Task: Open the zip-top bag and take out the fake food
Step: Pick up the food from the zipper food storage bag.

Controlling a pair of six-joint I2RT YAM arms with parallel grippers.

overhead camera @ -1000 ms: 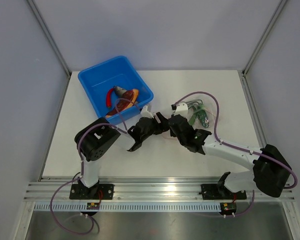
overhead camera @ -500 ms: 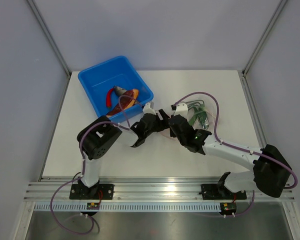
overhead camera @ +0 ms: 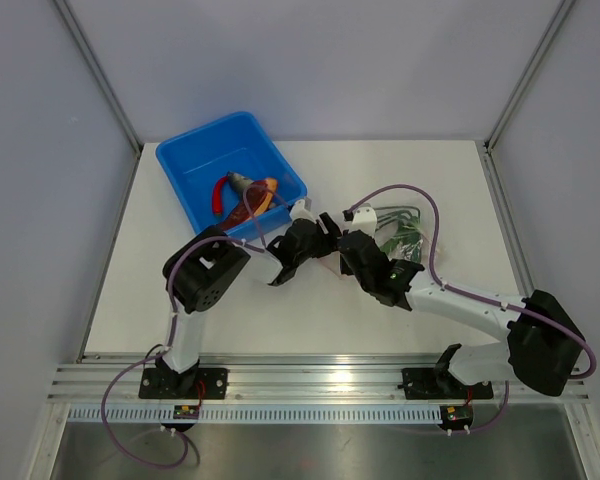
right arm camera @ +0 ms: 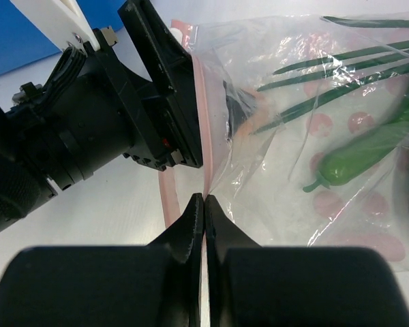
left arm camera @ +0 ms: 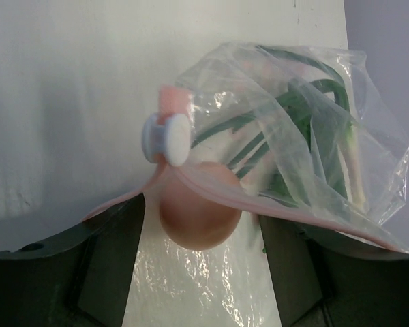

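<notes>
The worktop (overhead camera: pixel 180 300) carries a blue tub (overhead camera: pixel 180 165) at its far left corner. The bag (overhead camera: pixel 400 225) lies just right of centre, with green toy food (right arm camera: pixel 354 160) inside. My right claw (right arm camera: pixel 204 204) is clamped tight on the bag at its zip strip (left arm camera: pixel 211 184). My left claw (left arm camera: pixel 201 262) stands wide, holding nothing, astride the strip. Close on the round brown toy food, not the film, then draw it out of the bag.

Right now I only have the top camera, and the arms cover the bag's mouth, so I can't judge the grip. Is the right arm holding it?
Observer: Yes. The right jaws are shut on the bag's pink zip strip.
Operator: And the left jaws?
Observer: Open, the strip running across the gap between them.
Operator: Where's the slider?
Observer: The white slider sits on the strip, just ahead of the left jaws.
</notes>
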